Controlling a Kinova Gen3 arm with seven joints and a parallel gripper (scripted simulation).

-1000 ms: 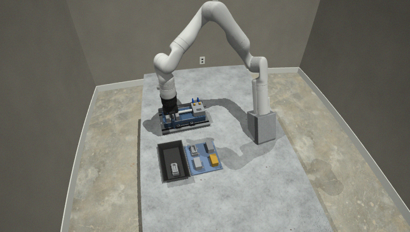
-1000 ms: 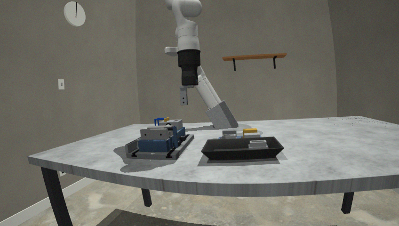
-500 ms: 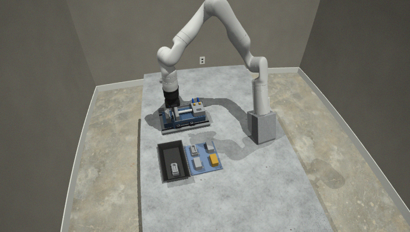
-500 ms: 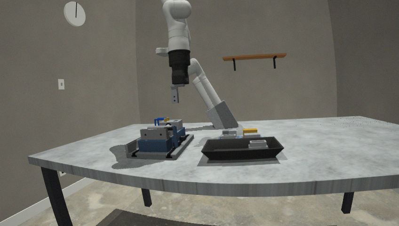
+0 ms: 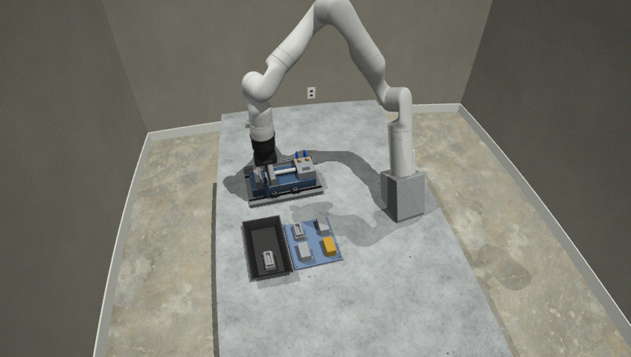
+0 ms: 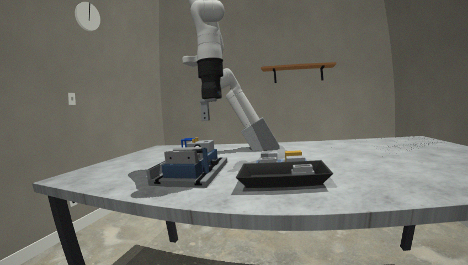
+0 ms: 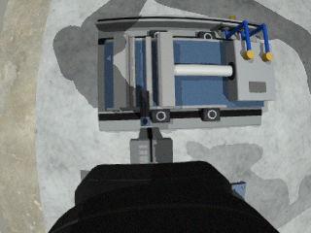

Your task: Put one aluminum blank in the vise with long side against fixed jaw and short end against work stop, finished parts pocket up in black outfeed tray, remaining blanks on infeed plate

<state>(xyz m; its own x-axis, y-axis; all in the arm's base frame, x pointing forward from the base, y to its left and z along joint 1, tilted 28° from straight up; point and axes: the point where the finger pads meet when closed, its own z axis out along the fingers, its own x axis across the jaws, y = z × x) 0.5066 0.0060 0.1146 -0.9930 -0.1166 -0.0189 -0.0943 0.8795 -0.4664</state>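
My gripper (image 6: 205, 111) is shut and empty. It hangs well above the blue vise (image 5: 283, 181), over the end without hoses. In the wrist view its fingers (image 7: 152, 149) point down just off the vise's near side (image 7: 182, 72). I cannot make out a block in the narrow gap between the jaws (image 7: 142, 72). The black outfeed tray (image 5: 266, 248) holds one pocketed part (image 5: 268, 259), pocket up. The blue infeed plate (image 5: 312, 243) holds another pocketed part (image 5: 299, 230), two gray blanks (image 5: 324, 227) (image 5: 303, 251) and a yellow brass blank (image 5: 329, 245).
The arm's gray base block (image 5: 402, 194) stands to the right of the vise. Blue hoses with yellow fittings (image 7: 253, 42) rise from the vise's far end block. The tray and plate lie side by side in front of the vise.
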